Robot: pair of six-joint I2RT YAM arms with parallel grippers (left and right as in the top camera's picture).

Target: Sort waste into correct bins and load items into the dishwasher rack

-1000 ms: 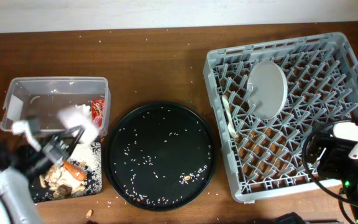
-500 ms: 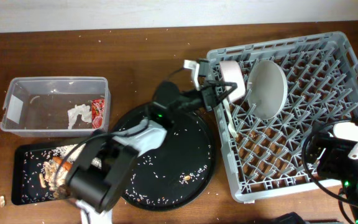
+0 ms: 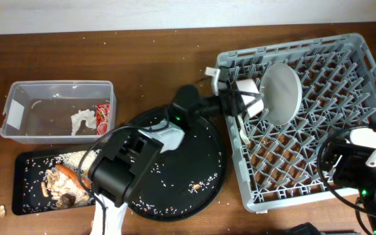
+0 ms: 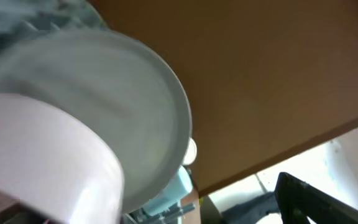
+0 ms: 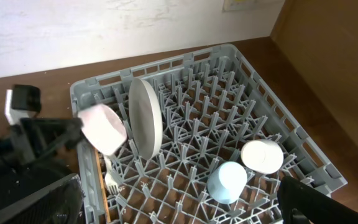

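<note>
The grey dishwasher rack (image 3: 318,176) fills the right side. A pale plate (image 3: 281,93) stands upright on its pegs. My left gripper (image 3: 243,103) reaches over the rack's left edge. Its fingers are spread, and the small white bowl (image 3: 245,87) is at their tips, just left of the plate. In the right wrist view the bowl (image 5: 104,127) leans beside the plate (image 5: 145,118). A light blue cup (image 5: 229,180) and a white cup (image 5: 263,155) sit upside down nearer. My right gripper (image 3: 338,163) hangs open and empty over the rack's near right corner.
The clear tub (image 3: 18,98) at the left holds a white tissue (image 3: 82,121) and a red wrapper (image 3: 103,116). Below it the flat black tray (image 3: 28,163) holds a carrot (image 3: 67,173) and scraps. A round black tray (image 3: 168,163) with rice lies mid-table. A white fork (image 5: 110,180) lies in the rack.
My left arm has swung from the bins across to the rack with the bowl. The bowl now sits lower beside the plate, and the fingers have spread. The right arm has not moved.
</note>
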